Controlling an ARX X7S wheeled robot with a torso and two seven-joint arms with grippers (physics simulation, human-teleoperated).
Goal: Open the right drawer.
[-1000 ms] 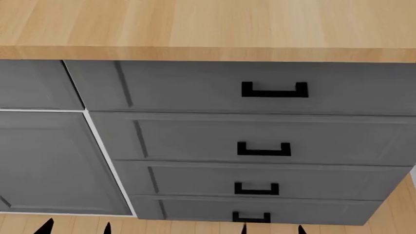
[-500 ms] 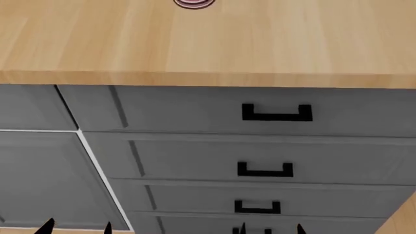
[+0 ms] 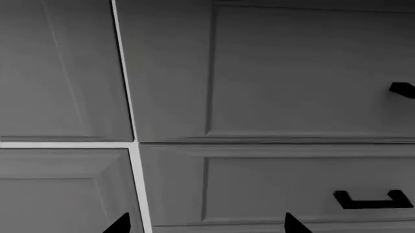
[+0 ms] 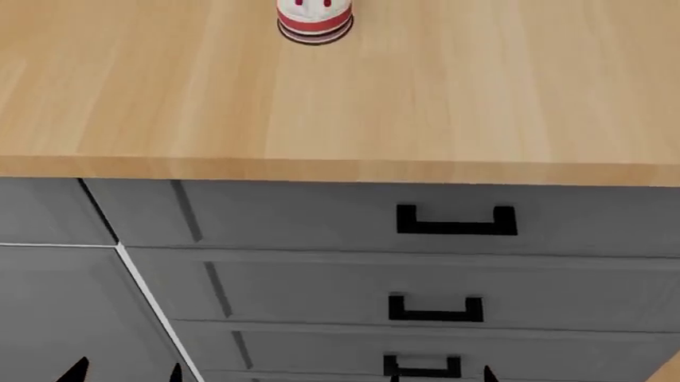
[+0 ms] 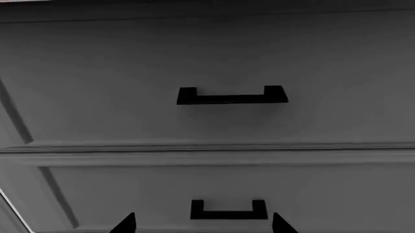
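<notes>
Right drawer (image 4: 425, 219) shut flush under the wooden countertop (image 4: 447, 111) edge, black handle (image 4: 457, 220) unobstructed; left gripper (image 4: 126, 371) and right gripper (image 4: 441, 372) spread open, well below, touching nothing.

Left pincer (image 4: 126, 371): only two black fingertips show at the head view's 7 o'clock edge; the rest is cut off. Right pincer (image 4: 441, 372): likewise only tips, at 5 o'clock. Jaw spacing is plainly open in both wrist views. Right drawer (image 4: 318, 219): its right end runs out of frame at 3 o'clock; its inside is hidden. Red-and-white object (image 4: 314, 17) on the bench (image 4: 478, 95): top cropped at 12 o'clock, too small to identify.
</notes>
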